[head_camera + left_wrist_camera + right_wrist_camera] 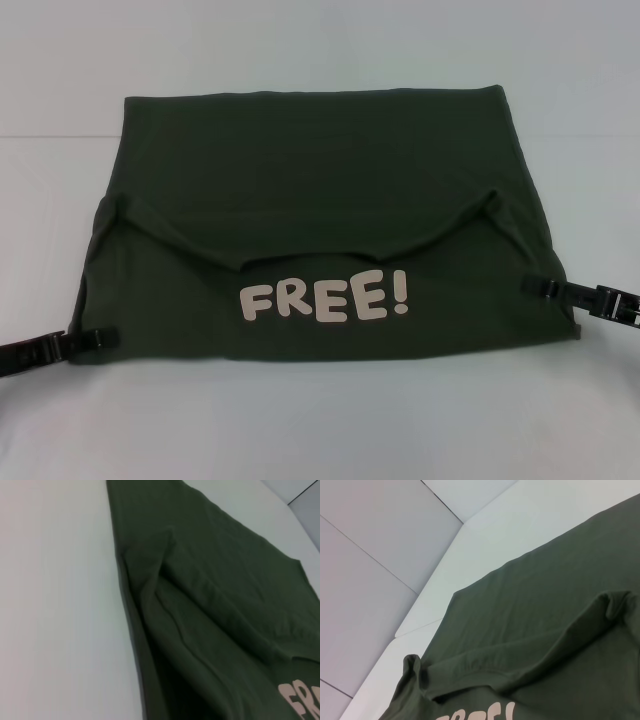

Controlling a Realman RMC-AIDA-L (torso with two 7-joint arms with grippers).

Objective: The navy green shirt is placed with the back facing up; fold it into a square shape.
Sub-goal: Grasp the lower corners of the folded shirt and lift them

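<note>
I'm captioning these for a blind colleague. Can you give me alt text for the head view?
A dark green shirt lies partly folded on a white table, its near part turned up to show cream "FREE!" lettering. The left hand and right hand each reach the shirt's side edges.

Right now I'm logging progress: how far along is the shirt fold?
One fold looks done: the shirt has its near part turned over, FREE! lettering up. Not yet in hand: left gripper and right gripper sit at its side edges. Left: it's wider than deep, not yet square.
</note>
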